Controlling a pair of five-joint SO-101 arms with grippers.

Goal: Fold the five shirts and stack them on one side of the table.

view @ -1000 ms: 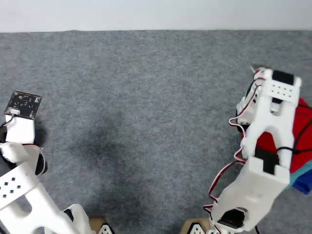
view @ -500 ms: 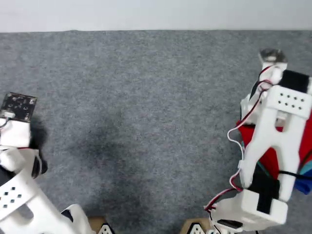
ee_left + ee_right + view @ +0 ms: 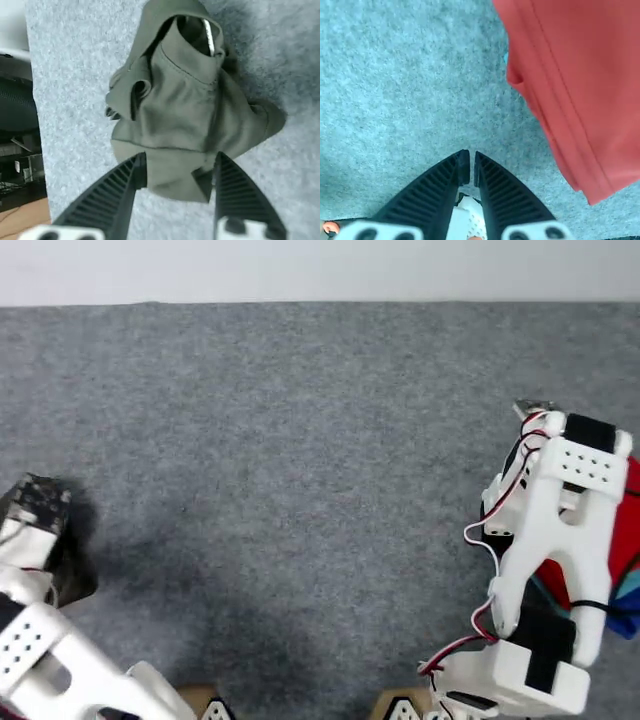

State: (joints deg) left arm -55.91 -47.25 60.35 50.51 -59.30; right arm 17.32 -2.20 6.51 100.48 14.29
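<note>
An olive-green shirt (image 3: 185,100) lies crumpled on the grey table surface (image 3: 70,75). My left gripper (image 3: 180,160) is open, its two black fingers (image 3: 125,185) straddling the near edge of that shirt, with cloth between them. A folded red shirt (image 3: 580,85) lies beside my right gripper (image 3: 470,156), which is shut on nothing just above the bare mat. In the high view the right arm (image 3: 560,540) hangs over the red shirt (image 3: 628,510) at the right edge, with blue cloth (image 3: 625,595) under it. The left arm (image 3: 35,630) sits at the front left.
The grey mat (image 3: 300,440) stretches bare across the middle and back, up to a pale wall (image 3: 320,270). Beyond the table's edge in the left wrist view are dark equipment and a wooden floor (image 3: 20,220).
The left arm has drawn back toward the front-left corner and lowered. The right arm shifted a little, staying over the red shirt.
</note>
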